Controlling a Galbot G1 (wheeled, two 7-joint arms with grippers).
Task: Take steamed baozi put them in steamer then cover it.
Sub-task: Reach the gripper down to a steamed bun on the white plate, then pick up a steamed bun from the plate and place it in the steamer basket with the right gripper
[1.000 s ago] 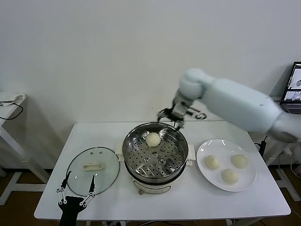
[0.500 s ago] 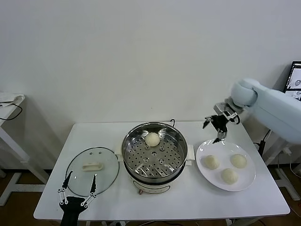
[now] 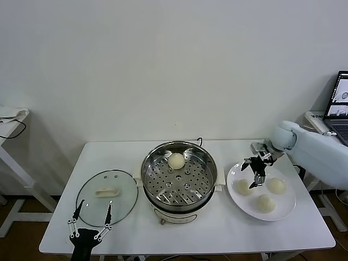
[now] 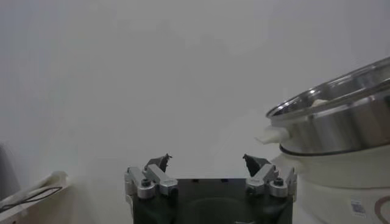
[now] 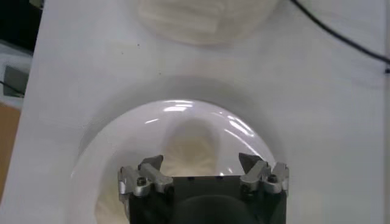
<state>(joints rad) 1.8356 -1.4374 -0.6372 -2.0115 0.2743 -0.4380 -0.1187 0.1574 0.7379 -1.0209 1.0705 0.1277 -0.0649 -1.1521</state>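
One baozi lies on the perforated tray at the back of the steamer, whose steel wall also shows in the left wrist view. Three baozi lie on a white plate: one left, one right, one front. My right gripper is open and empty just above the left baozi, which shows between its fingers in the right wrist view. The glass cover with its cream handle lies flat left of the steamer. My left gripper is open at the table's front edge.
The white table carries everything. A laptop stands on a side surface at the far right. Another white table with a black cable is at the far left. A black cord crosses the table beyond the plate.
My right gripper has swung from the steamer's back rim rightward and down to hover over the left baozi on the plate. The left arm has stayed put.
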